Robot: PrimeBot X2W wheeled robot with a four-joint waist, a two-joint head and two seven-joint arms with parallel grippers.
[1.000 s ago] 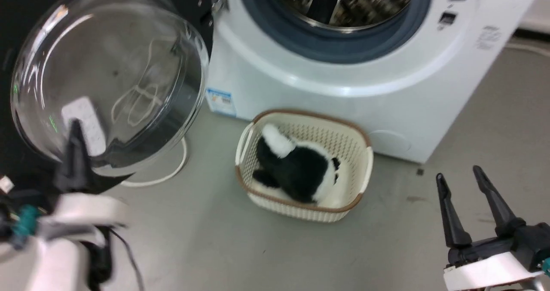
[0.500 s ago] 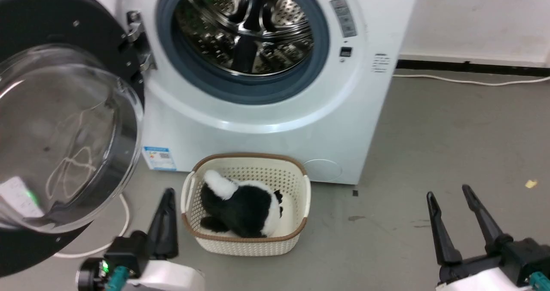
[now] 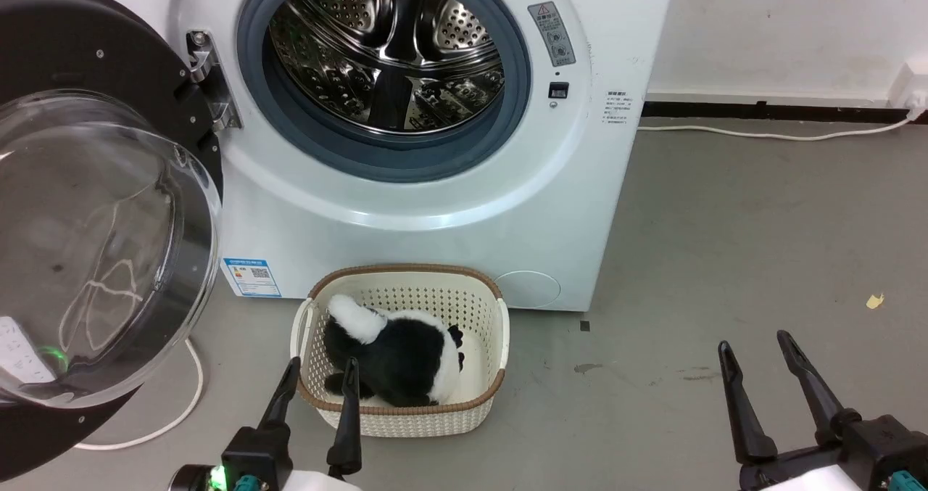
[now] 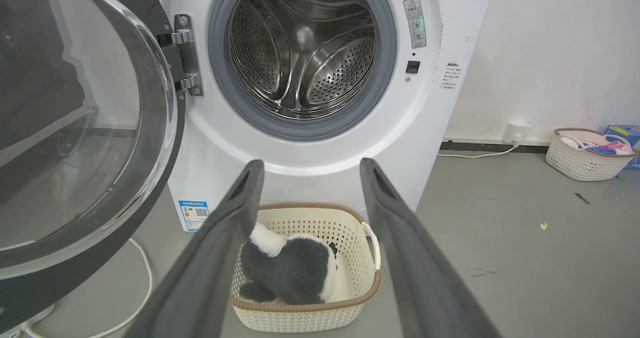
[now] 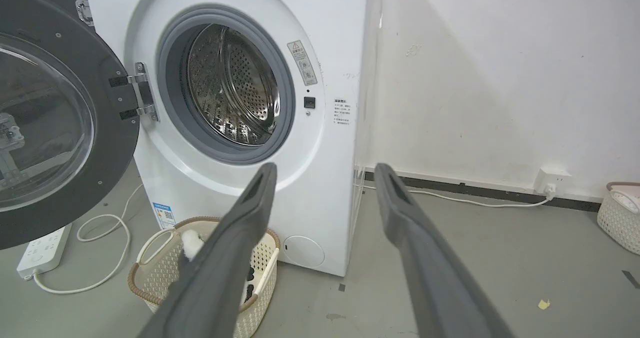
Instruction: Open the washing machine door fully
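Hanging wide open, the washing machine door (image 3: pixel 87 252) is swung out on its hinge (image 3: pixel 206 77) at the left side of the washing machine (image 3: pixel 435 208), leaving the drum mouth fully exposed. Compared with half a second back, the head camera has shifted slightly. The left end effector (image 3: pixel 322 364) now shows both fingers, spread apart and empty, at the near edge of the basket (image 3: pixel 406 422). Before, only one finger showed, just left of the basket, and a second back it was up by the door glass. The right end effector (image 3: pixel 752 342) sits at the same low-right spot, fingers apart, holding nothing.

Grey floor (image 3: pixel 725 244), white wall (image 3: pixel 783 27) with dark skirting, white cable (image 3: pixel 761 135) along the wall foot. The cream basket stands on the floor just in front of the machine, with a black-and-white plush toy (image 3: pixel 399 353) inside. A power strip (image 5: pixel 42 250) lies on the floor below the door, and a second basket (image 4: pixel 580 161) sits by the far wall.

The door is up and left of the left end effector, with no contact, and well apart from the right end effector.
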